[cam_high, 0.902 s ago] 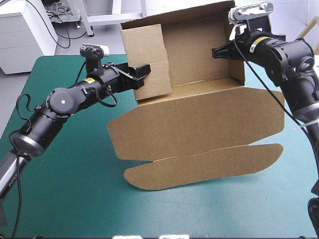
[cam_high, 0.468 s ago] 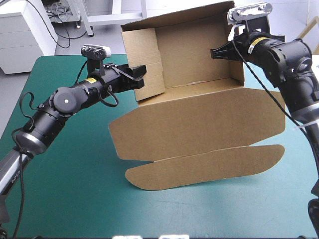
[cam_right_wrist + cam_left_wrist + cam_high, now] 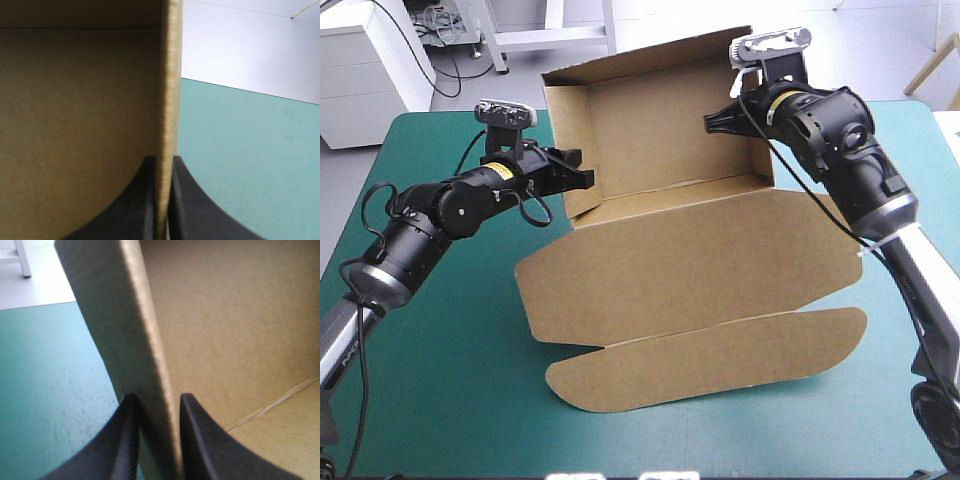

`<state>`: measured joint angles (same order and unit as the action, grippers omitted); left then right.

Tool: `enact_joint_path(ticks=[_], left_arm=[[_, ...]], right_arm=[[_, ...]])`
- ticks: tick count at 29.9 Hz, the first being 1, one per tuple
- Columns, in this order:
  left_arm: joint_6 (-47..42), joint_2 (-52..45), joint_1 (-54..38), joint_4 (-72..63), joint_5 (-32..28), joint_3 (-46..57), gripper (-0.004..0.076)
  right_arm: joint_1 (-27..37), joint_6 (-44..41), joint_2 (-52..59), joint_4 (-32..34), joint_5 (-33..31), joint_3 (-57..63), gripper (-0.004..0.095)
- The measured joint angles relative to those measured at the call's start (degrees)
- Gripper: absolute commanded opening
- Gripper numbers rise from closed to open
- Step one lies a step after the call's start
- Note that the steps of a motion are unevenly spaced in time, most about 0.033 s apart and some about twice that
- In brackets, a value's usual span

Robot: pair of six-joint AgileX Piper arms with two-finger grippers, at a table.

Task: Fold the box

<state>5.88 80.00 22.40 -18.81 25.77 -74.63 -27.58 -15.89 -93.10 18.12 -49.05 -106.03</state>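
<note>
Brown cut-board box (image 3: 660, 130): open tray, back and side walls raised. Its left side wall (image 3: 145, 340) sits between the left gripper's (image 3: 156, 397) fingers, which are closing on it, and the right side wall (image 3: 169, 75) is pinched between the right gripper's (image 3: 162, 159) (both seen edge-on). The lid (image 3: 690, 260) is open, nearer the robot than both grippers, with the rounded tuck flap (image 3: 710, 355) at its near end.
</note>
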Motion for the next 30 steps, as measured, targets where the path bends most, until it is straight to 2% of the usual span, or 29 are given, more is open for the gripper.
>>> enact_joint_path(ticks=[6, 11, 20, 30], left_arm=[[-3.30, 0.85, -0.84, 5.06, 3.71, 0.00, -0.0010], [-3.82, 1.47, -1.21, 7.06, 8.52, 0.00, -0.0010], [-4.29, 5.64, -4.79, 7.18, 20.39, 0.00, -0.0010], [-4.42, 10.24, -5.37, 12.07, 27.04, 0.00, -0.0009]], right_arm=[[-2.38, -3.40, -2.66, 1.04, -1.69, 0.06, -0.0013], [-2.76, -3.08, -4.32, -0.71, -5.09, 0.16, -0.0019], [-3.59, -1.64, -7.95, -6.61, -13.70, 0.71, -0.0019], [-3.65, 1.53, -15.18, -13.31, -17.04, 0.83, -0.0019]])
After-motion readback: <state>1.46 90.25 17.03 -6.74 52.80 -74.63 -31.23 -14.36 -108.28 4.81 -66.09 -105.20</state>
